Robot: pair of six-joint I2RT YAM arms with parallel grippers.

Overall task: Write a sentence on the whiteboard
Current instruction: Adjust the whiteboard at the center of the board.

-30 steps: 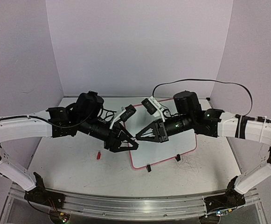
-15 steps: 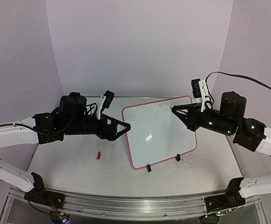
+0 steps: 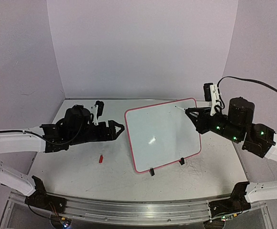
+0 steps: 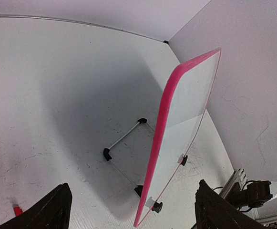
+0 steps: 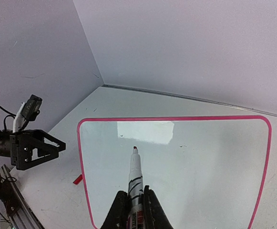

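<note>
The right pincer (image 5: 136, 210) is clenched on a marker (image 5: 135, 176). It has a round white barrel with black bands and a small red tip, and a red label near the fingers whose lettering is too blurred to read. In the overhead view this pincer sits right of centre. The left wrist view catches the tip at its right edge, apart from the board.

The left pincer (image 3: 121, 129) sits left of centre in the overhead view, its black triangular fingers spread and grasping nothing, just beside the board's left edge.

Between them stands the whiteboard (image 3: 162, 133) at the middle of the frame. It is a glossy white rectangle with rounded corners and a thin pink-red frame, tilted on two black clip feet. Its face is plain white with a patch of glare. Only the left wrist view shows the frame's thick edge and a thin wire prop (image 4: 124, 143) with black ends — hidden from above.

The surface (image 3: 71, 167) is matt white and scuffed with dark specks. A small red piece (image 3: 100, 158), possibly a cap, lies on it at lower left.
</note>
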